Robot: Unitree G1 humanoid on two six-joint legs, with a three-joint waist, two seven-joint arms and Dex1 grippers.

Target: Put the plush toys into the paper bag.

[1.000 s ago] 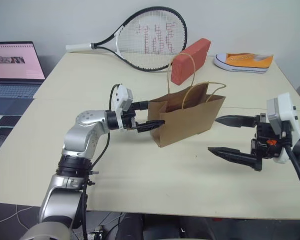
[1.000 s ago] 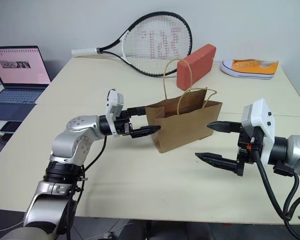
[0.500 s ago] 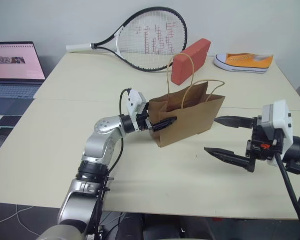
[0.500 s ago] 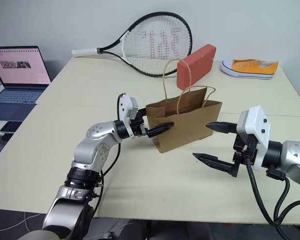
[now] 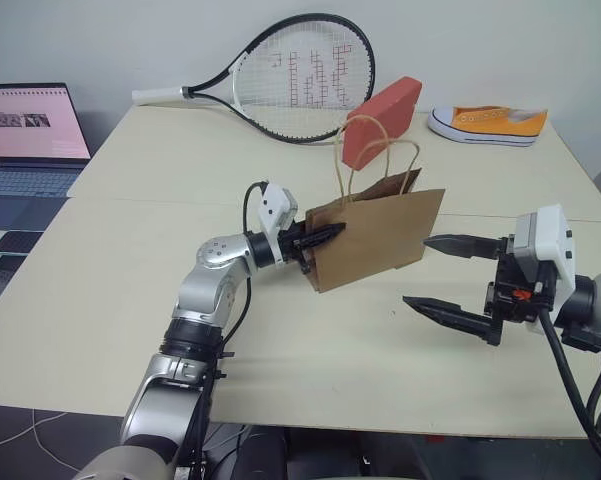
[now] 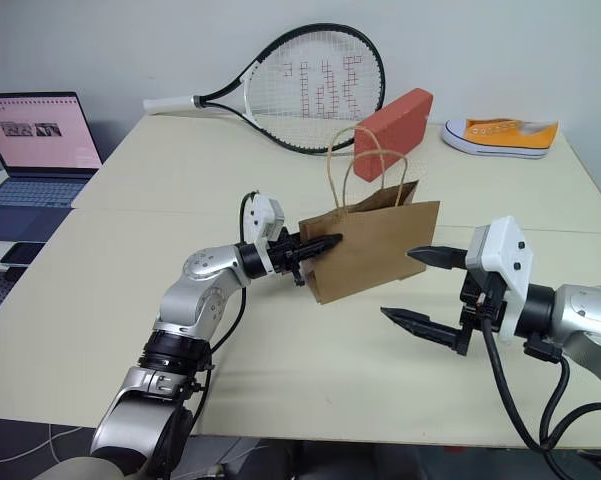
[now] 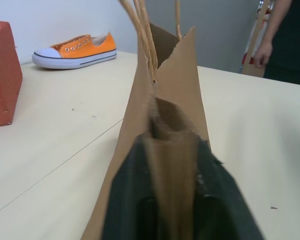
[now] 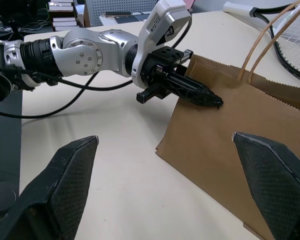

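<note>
Where racket (image 5: pixel 305 75) strings show red marks, lettering unreadable.

The paper bag (image 5: pixel 375 237) is matt, creased brown kraft with twisted paper handles, on a smooth, pale matt table (image 5: pixel 280 340).

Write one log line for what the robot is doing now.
left gripper: shut on paper bag side edge | right gripper: open, beside bag

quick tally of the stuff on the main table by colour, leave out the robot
brown: 1, paper bag
red: 1, block
orange and white: 1, sneaker
black and white: 1, tennis racket
total: 4
</note>
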